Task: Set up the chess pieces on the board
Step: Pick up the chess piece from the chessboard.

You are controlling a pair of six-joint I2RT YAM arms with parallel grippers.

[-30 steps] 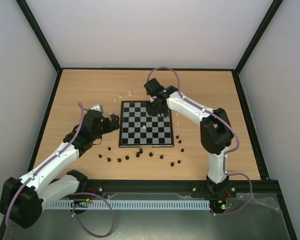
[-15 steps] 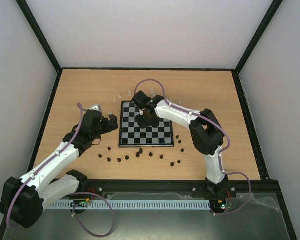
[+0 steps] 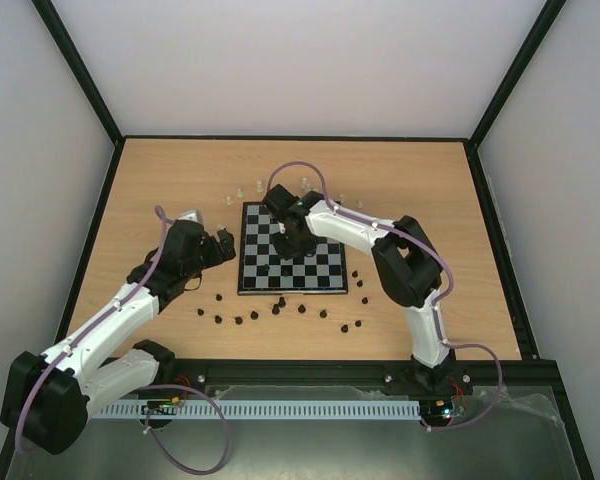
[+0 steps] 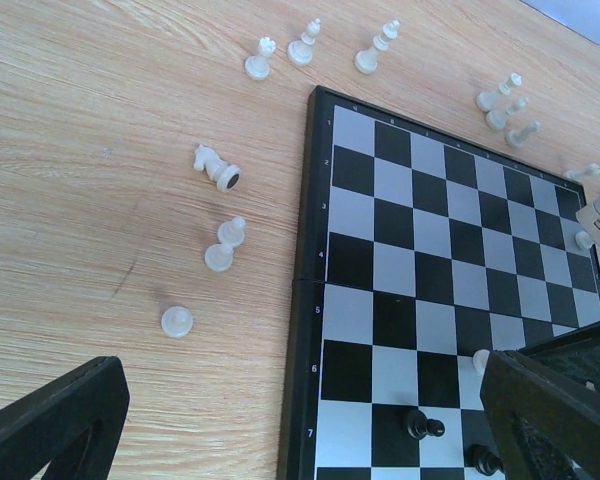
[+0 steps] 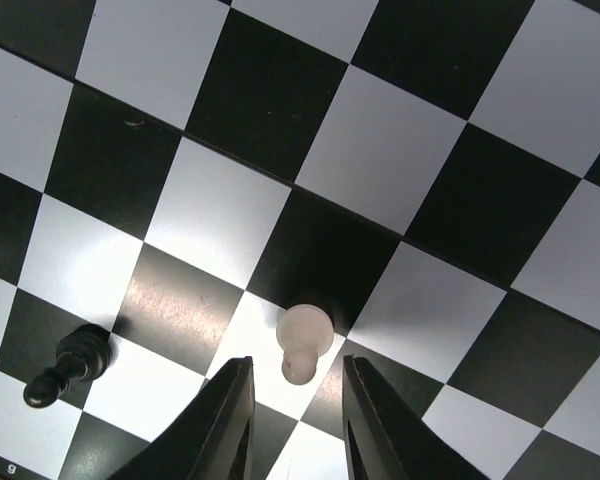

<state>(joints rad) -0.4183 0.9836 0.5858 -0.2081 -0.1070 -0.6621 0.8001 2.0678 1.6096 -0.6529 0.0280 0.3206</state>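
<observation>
Right pincer [image 5: 297,365], narrowly spread, hovers over one white pawn [image 5: 303,338] near one black piece [image 5: 68,366].

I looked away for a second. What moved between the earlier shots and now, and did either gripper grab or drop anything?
The right gripper swung left from the far right part of the board to its middle. Its fingers now flank a white pawn without gripping it. Nothing was taken or let go. The left gripper stayed open beside the board's left edge, and the black pieces on the table did not shift.
</observation>
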